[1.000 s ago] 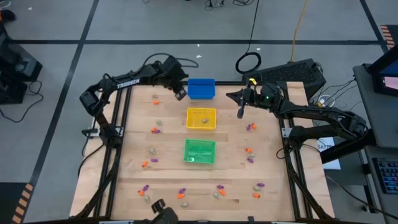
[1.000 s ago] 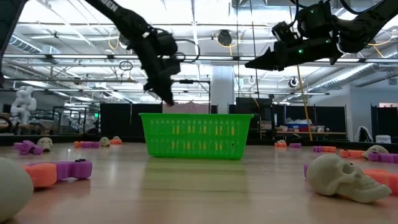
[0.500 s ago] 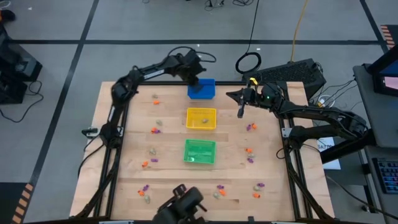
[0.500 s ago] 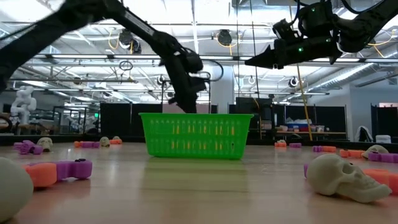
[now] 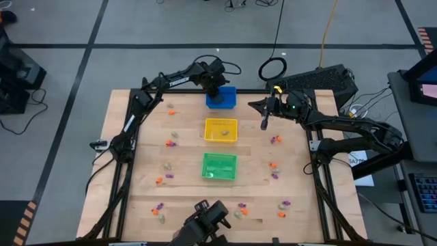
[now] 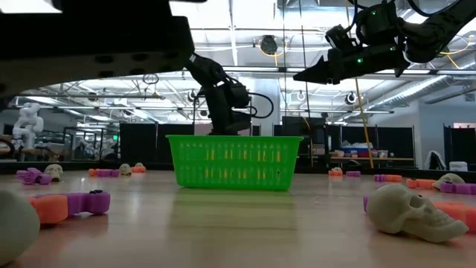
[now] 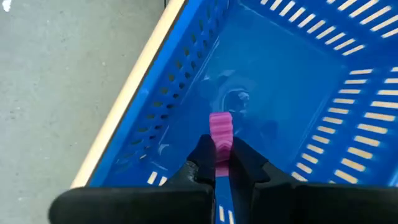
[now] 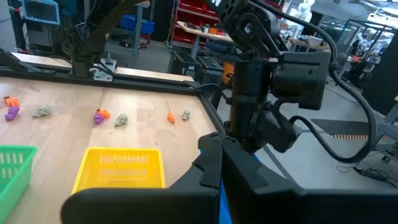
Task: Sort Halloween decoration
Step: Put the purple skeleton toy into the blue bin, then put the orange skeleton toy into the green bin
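My left gripper (image 5: 217,87) reaches down into the blue bin (image 5: 222,99) at the table's far edge, shut on a small pink-purple trinket (image 7: 221,132) just above the bin's floor (image 7: 280,99). In the low view my left gripper (image 6: 227,123) shows behind the green bin (image 6: 235,161). My right gripper (image 5: 263,123) hangs shut and level, right of the yellow bin (image 5: 221,130), touching nothing. Orange, purple and beige trinkets (image 5: 170,143) lie scattered on the wooden table (image 5: 136,171). My left gripper pinches the pink-purple trinket between its two fingers (image 7: 205,158), on the trinket's near end (image 7: 221,149). The fingers come steeply from above. The ribbed free end sticks out past the fingertips, and I cannot tell whether it touches the bin's floor.
The green bin (image 5: 219,166) stands in the table's middle, in a row with the yellow and blue bins. More trinkets lie at the right (image 5: 275,139) and along the near edge (image 5: 283,204). A beige skull (image 6: 413,212) lies close to the low camera. A dark device (image 5: 205,229) sits at the near edge.
My left gripper has swung from left of the blue bin toward the table's right and far edge, then sunk into the bin, tipping more steeply downward. The trinket has gone with it.
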`<state>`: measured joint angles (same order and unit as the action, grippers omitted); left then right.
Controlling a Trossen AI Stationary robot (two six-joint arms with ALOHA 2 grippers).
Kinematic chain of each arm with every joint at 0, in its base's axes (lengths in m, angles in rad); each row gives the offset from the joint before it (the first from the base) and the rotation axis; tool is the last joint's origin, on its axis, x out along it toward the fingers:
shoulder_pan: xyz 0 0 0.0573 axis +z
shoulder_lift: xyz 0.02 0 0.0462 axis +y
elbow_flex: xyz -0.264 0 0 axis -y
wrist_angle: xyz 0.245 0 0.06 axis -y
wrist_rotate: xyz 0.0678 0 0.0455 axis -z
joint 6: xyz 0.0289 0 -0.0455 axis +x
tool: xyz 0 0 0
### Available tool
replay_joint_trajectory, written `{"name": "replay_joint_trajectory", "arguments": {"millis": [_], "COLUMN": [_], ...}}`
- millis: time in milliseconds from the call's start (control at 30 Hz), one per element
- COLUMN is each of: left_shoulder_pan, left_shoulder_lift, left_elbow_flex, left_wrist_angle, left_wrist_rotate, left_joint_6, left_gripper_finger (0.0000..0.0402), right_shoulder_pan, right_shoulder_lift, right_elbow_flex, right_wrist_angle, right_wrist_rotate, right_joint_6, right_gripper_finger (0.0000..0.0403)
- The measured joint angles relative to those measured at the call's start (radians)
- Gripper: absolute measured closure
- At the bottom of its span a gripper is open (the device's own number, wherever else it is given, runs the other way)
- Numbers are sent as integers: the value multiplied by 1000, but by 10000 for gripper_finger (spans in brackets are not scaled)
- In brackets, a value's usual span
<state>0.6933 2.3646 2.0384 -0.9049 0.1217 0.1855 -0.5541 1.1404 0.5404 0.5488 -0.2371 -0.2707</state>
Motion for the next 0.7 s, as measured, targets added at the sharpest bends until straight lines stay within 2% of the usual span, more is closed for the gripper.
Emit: {"name": "replay_joint_trajectory", "arguments": {"millis": [367,533,700], "left_shoulder_pan": [-7,-12,-22], "left_shoulder_lift": [-4,-66,-149], "left_elbow_flex": [1,0,0], "left_wrist_angle": [22,27,40], "left_wrist_rotate": [-57,-80,-115], "left_joint_6": [31,61,34], "left_gripper_finger": [283,285,334], "right_shoulder_pan": [0,0,0], "right_shoulder_lift": [0,0,-1], "right_elbow_flex": [0,0,0], "right_wrist_angle": [-17,-29,-31], "right_wrist_rotate": [0,3,6], "right_joint_6": [-3,-27,-30], "right_gripper_finger": [403,403,403]}}
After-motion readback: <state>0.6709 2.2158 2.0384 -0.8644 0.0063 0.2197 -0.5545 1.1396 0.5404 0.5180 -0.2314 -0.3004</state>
